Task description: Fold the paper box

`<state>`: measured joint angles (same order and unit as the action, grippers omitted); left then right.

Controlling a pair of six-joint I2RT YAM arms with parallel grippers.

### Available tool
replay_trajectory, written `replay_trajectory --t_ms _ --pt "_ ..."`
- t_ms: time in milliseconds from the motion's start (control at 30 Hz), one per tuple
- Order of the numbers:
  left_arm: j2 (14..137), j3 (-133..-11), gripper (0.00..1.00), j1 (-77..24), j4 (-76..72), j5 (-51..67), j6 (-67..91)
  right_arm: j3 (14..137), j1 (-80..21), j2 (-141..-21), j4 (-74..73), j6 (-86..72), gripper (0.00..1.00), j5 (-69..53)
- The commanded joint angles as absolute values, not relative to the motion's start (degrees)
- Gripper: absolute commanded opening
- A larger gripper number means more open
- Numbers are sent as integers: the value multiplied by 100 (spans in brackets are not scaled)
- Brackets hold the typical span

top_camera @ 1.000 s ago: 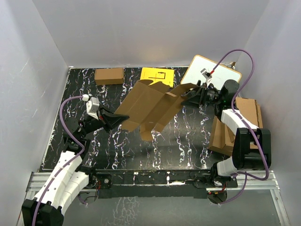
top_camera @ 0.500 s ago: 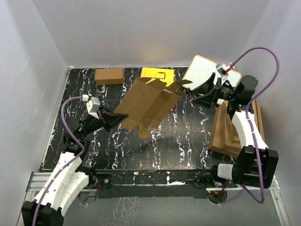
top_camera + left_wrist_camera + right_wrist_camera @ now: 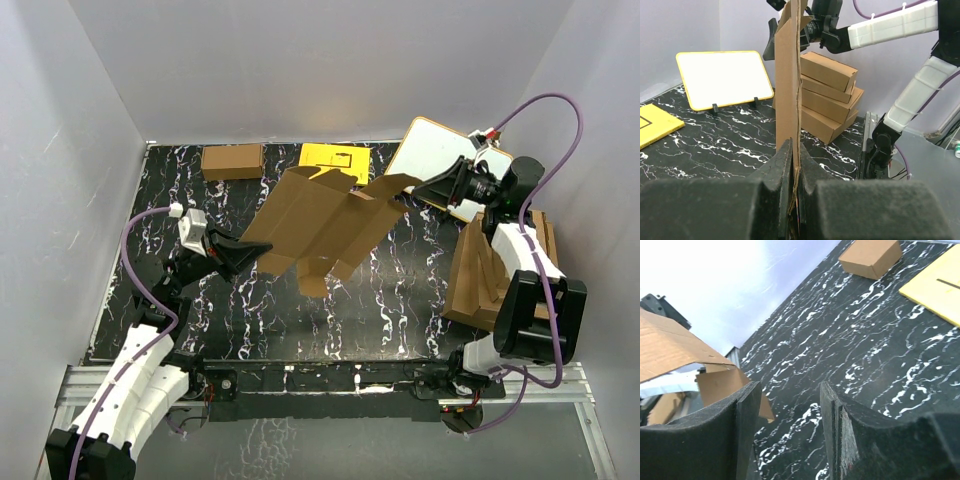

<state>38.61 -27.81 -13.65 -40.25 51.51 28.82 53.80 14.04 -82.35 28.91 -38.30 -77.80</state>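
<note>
Cardboard aloft over the marbled table (image 3: 400, 295): seen from above, my left gripper (image 3: 248, 256) clamps the paper box (image 3: 320, 225) at its lower-left edge, and my right gripper (image 3: 422, 190) hovers at its right flap. Left wrist: the box (image 3: 789, 75) stands edge-on, pinched between my closed fingers (image 3: 774, 172), with stacked cartons (image 3: 827, 100) beyond. Right wrist: my fingers (image 3: 747, 422) are parted on nothing, with the flap's edge (image 3: 670, 347) just left of them and bare tabletop ahead.
</note>
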Motion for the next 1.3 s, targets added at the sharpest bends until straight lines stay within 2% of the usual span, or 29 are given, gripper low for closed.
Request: replay_trajectory --t_ms 0,100,467,667,900,1000,1233,1267 --pt "3862 -2742 0 -1343 -4519 5248 3049 5470 1150 -8118 4098 -4689 56 -8032" --pt "3867 -2725 0 -1336 -4564 5247 3050 5251 992 -7887 4130 -4640 66 -8024" --pt "3894 -2638 0 -1339 -4954 5204 3279 5139 545 -7869 3717 -4201 63 -8061" --pt "3956 -2632 0 -1341 -5133 5203 3381 5045 384 -7756 3746 -4108 54 -8114" --pt "4043 -2628 0 -1336 -5277 5161 3457 5037 358 -7713 3791 -4113 26 -8179" --pt "4043 -2626 0 -1336 -5208 5130 3401 5028 360 -7676 3799 -4088 10 -8188" --pt "4043 -2596 0 -1338 -4947 4948 3262 5005 364 -7544 3595 -3836 8 -8181" --pt "4034 -2592 0 -1344 -4892 4868 3269 5049 386 -7530 3496 -3742 15 -8180"
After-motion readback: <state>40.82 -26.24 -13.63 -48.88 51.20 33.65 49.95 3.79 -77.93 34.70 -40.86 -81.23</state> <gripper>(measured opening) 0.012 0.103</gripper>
